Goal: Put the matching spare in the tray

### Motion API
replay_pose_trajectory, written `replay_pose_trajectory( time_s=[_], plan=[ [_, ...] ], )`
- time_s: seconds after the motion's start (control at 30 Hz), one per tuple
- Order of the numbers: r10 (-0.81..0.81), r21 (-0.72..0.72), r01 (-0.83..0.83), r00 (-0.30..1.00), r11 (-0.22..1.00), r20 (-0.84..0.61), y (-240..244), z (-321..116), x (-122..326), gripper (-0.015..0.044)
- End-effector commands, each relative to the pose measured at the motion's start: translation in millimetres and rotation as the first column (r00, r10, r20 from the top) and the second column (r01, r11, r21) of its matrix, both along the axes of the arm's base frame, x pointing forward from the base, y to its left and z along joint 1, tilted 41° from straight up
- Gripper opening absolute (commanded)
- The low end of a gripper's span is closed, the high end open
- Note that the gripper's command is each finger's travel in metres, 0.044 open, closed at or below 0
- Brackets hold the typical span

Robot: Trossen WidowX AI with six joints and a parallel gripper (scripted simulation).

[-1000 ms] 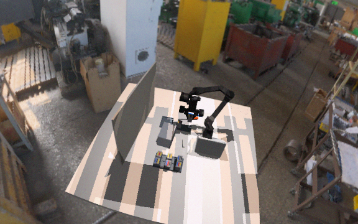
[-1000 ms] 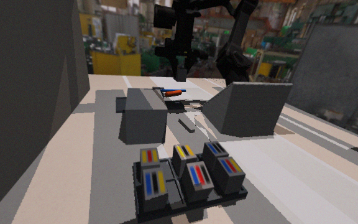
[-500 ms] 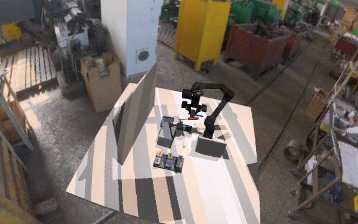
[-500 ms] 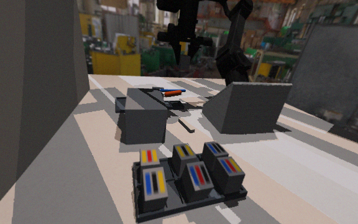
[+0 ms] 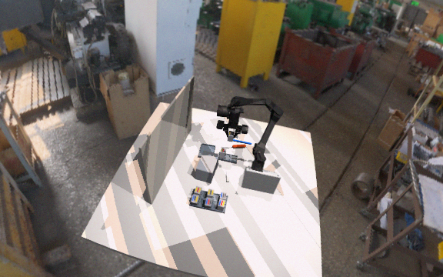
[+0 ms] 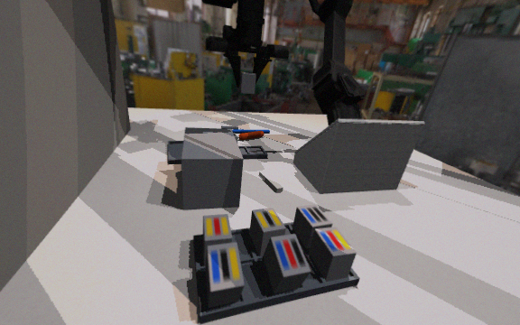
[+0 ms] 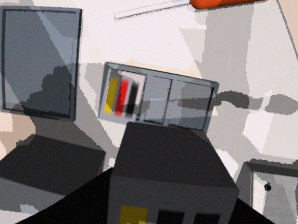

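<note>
My gripper (image 5: 231, 135) (image 6: 247, 79) (image 7: 160, 183) is shut on a grey block (image 6: 248, 85) (image 7: 162, 155), high above the table. Yellow, black and black stripes show on the block's near face in the wrist view. Below stands a dark three-slot rack (image 5: 229, 158) (image 7: 192, 106). A unit (image 7: 121, 97) with yellow, red and black stripes sits in its left slot; its other two slots are empty. The shallow dark tray (image 5: 207, 149) (image 6: 175, 153) (image 7: 41, 65) is empty, left of the rack. I cannot tell which unit is the mounted one.
A grey box (image 5: 204, 170) (image 6: 210, 181) and a sloped grey housing (image 5: 261, 181) (image 6: 359, 158) stand nearby. A larger rack (image 6: 283, 295) holds several striped blocks. An orange-handled screwdriver (image 5: 238, 146) (image 6: 251, 135), a blue pen (image 5: 243, 142) and a tall panel (image 5: 171, 135) are also there.
</note>
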State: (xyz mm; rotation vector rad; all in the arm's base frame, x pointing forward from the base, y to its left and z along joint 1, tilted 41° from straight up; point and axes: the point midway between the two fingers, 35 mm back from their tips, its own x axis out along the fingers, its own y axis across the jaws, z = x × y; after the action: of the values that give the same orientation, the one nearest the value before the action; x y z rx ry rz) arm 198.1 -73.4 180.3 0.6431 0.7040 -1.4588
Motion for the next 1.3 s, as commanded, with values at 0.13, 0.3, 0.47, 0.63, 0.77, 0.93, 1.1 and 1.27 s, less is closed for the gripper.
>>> replay_pose_trajectory(
  time_s=[0.13, 0.3, 0.47, 0.63, 0.77, 0.93, 1.1, 1.27],
  plan=[
    [0.004, 0.003, -0.004, 1.0, 1.0, 0.001, -1.8, 6.1, 37.5, 0.0],
    [0.004, 0.004, -0.004, 1.0, 1.0, 0.001, -4.1, 7.6, 61.2, 0.0],
    [0.005, 0.001, -0.005, 1.0, 1.0, 0.002, -7.3, 7.8, 84.9, 0.0],
    [0.007, -0.004, -0.007, 1.0, 1.0, 0.004, -11.2, 6.6, 108.6, 0.0],
    [0.008, -0.009, -0.008, 1.0, 1.0, 0.005, -14.8, 4.4, 127.3, 0.0],
    [0.009, -0.012, -0.009, 1.0, 1.0, 0.006, -17.3, 2.4, 138.7, 0.0],
    [0.009, -0.012, -0.009, 1.0, 1.0, 0.006, -18.7, 1.7, 139.3, 0.0],
    [0.009, -0.011, -0.009, 1.0, 1.0, 0.006, -21.8, -2.2, 140.5, 0.0]
  ],
)
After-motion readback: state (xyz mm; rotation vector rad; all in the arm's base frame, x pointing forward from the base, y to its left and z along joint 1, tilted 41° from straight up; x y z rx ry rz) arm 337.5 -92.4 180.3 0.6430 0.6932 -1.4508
